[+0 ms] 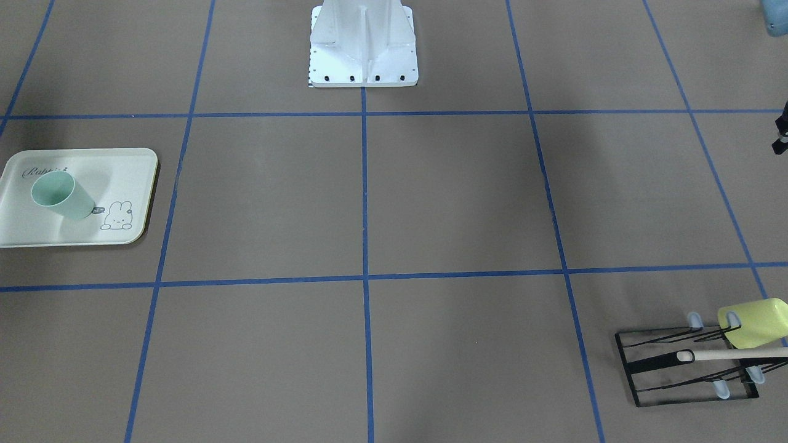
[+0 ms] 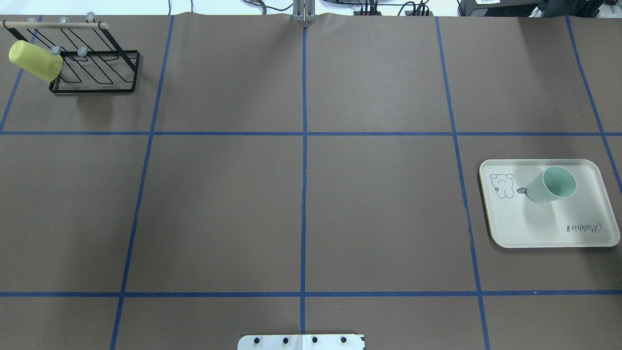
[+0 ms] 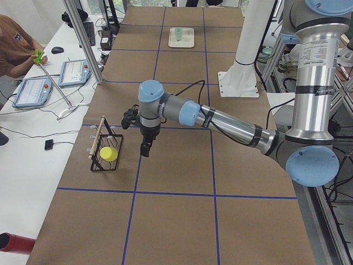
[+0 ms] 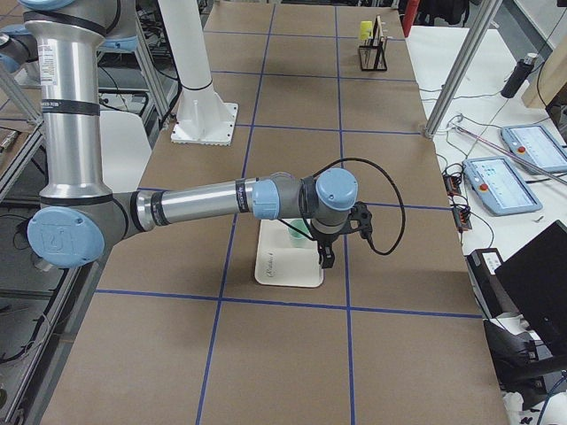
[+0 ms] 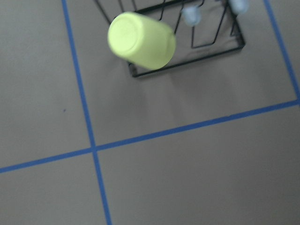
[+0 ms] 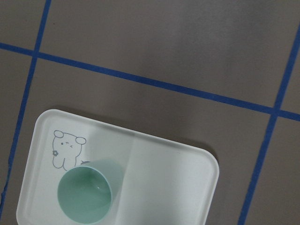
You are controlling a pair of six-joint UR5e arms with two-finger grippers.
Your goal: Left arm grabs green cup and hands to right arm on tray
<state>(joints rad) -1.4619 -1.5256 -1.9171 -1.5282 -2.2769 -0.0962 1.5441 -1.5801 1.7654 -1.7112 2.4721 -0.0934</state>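
As it stands, green cup (image 2: 550, 185) (upright) opens upward.

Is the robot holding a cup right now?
No. The green cup stands alone on the tray, and the yellow cup hangs on the rack. Neither is being held.

The brown table (image 2: 379, 214) is crossed by blue tape (image 2: 304, 194) that marks a grid of large squares. The white base (image 2: 301, 341) sits at the middle of one long edge. The tray (image 2: 578, 233) lies flat, well off to the base's right. The rack (image 2: 92, 90) stands at the far corner, left of the base.
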